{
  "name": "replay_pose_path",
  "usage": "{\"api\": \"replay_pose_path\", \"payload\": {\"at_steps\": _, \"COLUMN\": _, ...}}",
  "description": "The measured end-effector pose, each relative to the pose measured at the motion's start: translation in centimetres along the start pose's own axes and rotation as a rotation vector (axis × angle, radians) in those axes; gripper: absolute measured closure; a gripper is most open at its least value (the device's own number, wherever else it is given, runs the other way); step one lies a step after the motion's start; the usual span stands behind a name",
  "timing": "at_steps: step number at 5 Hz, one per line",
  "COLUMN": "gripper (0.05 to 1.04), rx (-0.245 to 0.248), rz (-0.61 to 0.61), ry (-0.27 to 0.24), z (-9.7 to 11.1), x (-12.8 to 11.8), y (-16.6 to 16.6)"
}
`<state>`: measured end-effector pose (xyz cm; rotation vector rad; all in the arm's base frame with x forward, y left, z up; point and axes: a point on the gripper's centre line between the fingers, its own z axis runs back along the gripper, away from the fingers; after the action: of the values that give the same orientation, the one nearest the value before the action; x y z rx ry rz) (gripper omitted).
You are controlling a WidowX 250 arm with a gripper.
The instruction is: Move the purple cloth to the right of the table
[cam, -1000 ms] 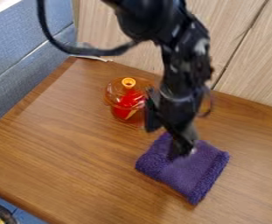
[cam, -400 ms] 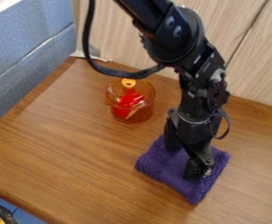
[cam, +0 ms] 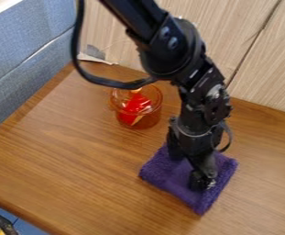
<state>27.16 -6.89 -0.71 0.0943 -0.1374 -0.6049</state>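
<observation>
The tool [cam: 188,171] partly hides the purple cloth [cam: 169,176], the cable [cam: 105,81] the amber pot's [cam: 149,118] top.

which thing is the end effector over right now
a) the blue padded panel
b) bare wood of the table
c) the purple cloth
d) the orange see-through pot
c: the end effector hangs down over the purple cloth, whose edges show around it, while the orange see-through pot stands off to one side.
</observation>
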Motion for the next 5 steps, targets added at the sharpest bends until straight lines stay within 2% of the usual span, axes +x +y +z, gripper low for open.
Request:
{"api": "replay_pose_path", "payload": {"at_steps": 1, "gripper": 0.084, "rx": 0.002, "rz": 0.108, "ry": 0.008, "z": 0.1, "x": -3.1, "y": 1.7}}
{"api": "replay_pose_path", "payload": {"at_steps": 4, "gripper": 0.084, "rx": 0.026, "rz": 0.441, "ry": 0.111, "z": 0.4, "x": -12.2, "y": 5.9}}
{"api": "replay_pose_path", "payload": {"at_steps": 5, "gripper": 0.083, "rx": 0.019, "rz": 0.552, "ry": 0.115, "z": 0.4, "x": -13.8, "y": 7.5}}
